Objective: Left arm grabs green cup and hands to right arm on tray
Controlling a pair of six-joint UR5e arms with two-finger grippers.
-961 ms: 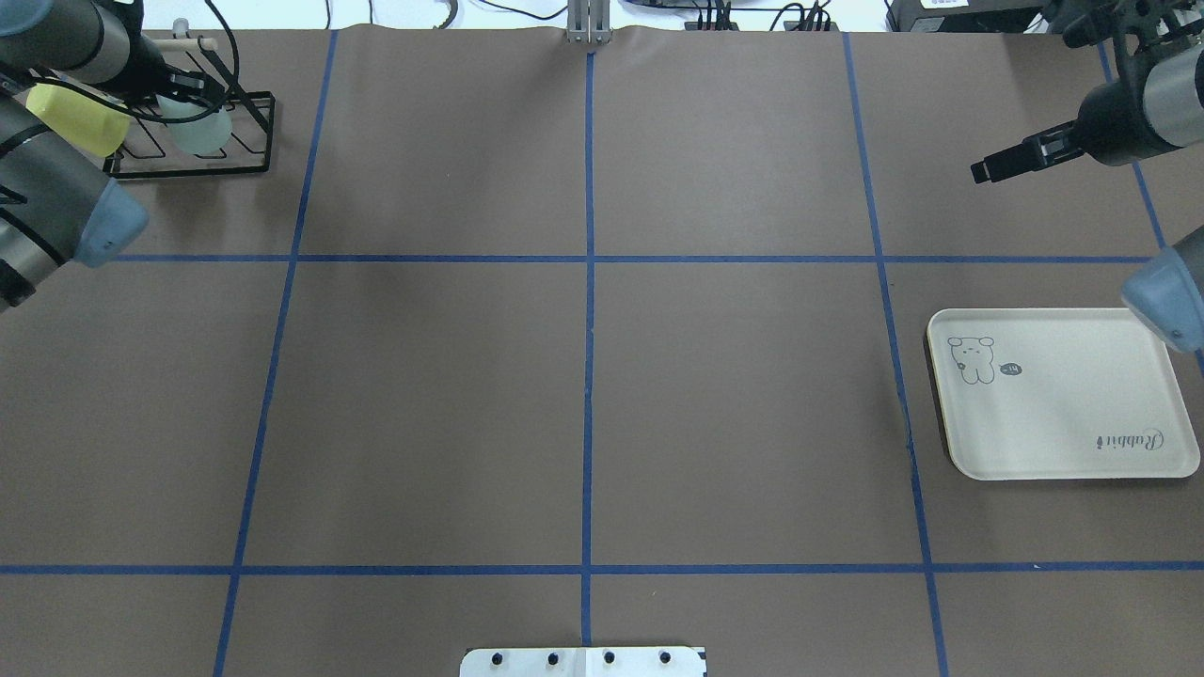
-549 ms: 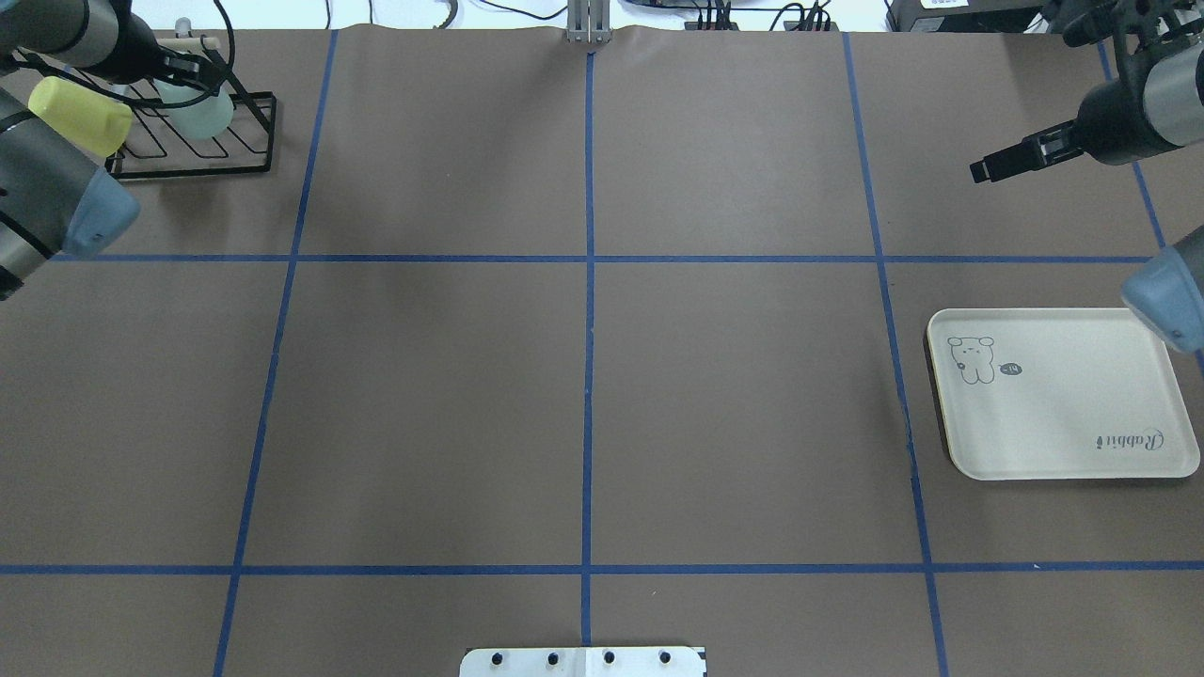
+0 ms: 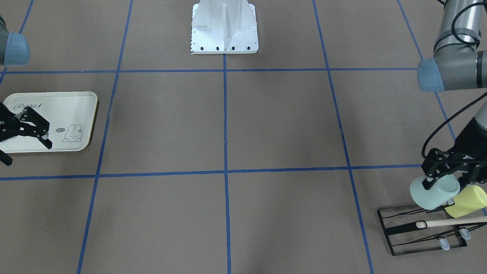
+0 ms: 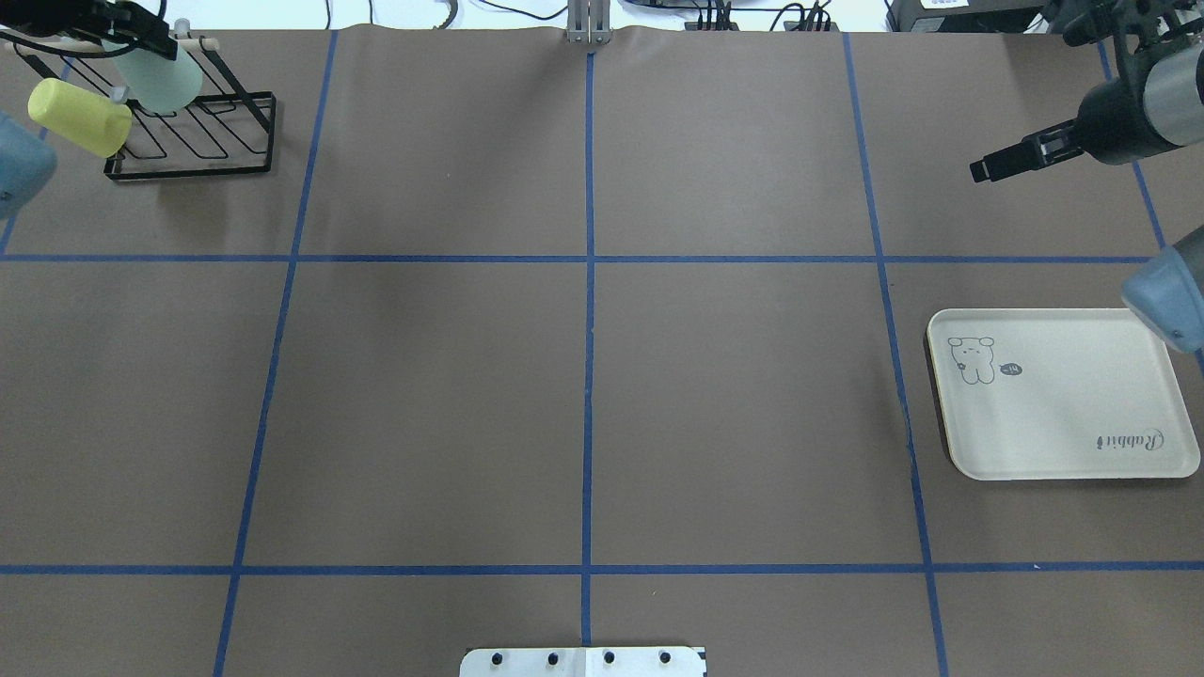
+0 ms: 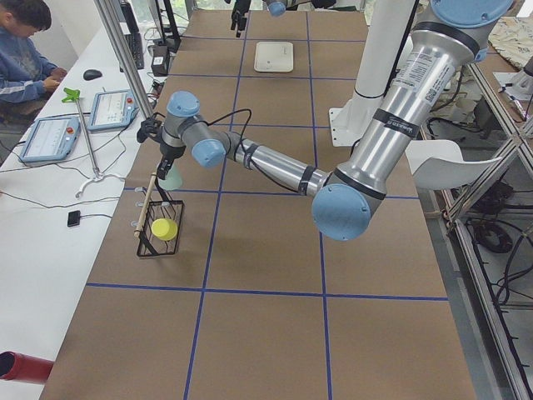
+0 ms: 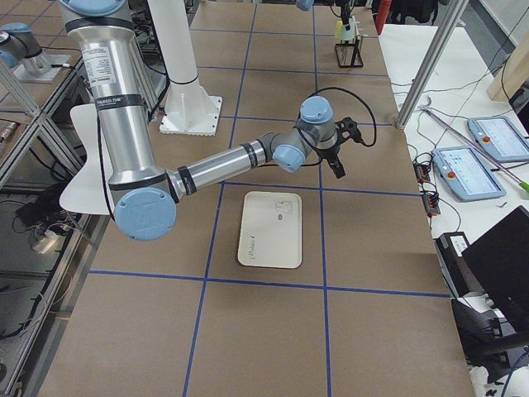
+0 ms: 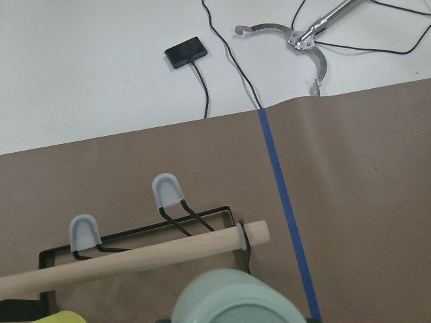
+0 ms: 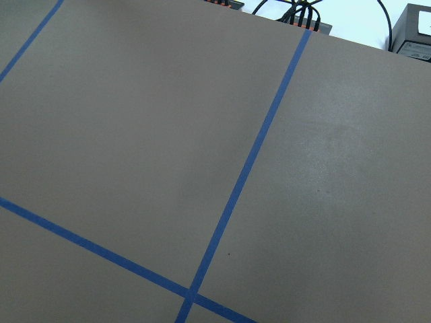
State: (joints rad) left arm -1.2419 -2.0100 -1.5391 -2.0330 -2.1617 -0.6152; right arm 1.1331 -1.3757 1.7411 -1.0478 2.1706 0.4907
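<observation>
The pale mint-green cup (image 3: 433, 195) hangs in my left gripper (image 3: 444, 179), which is shut around it near its base, a little above the black wire rack (image 3: 420, 233). In the overhead view the green cup (image 4: 162, 81) and left gripper (image 4: 127, 30) are at the far left corner. The cup's base shows at the bottom of the left wrist view (image 7: 236, 301). The cream tray (image 4: 1063, 414) lies empty at the right side; it also shows in the front view (image 3: 72, 110). My right gripper (image 4: 984, 171) is open and empty, in the air beyond the tray.
A yellow-green cup (image 4: 79, 117) sits tilted on the rack (image 4: 221, 155), beside the green cup. A wooden rod (image 3: 452, 222) runs across the rack's top. Blue tape lines grid the brown table. The robot's white base plate (image 3: 224, 34) is at the near middle edge.
My left gripper has lifted the green cup up off the rack and toward the table's far edge. The left arm has moved mainly upward. The right arm has not moved.
</observation>
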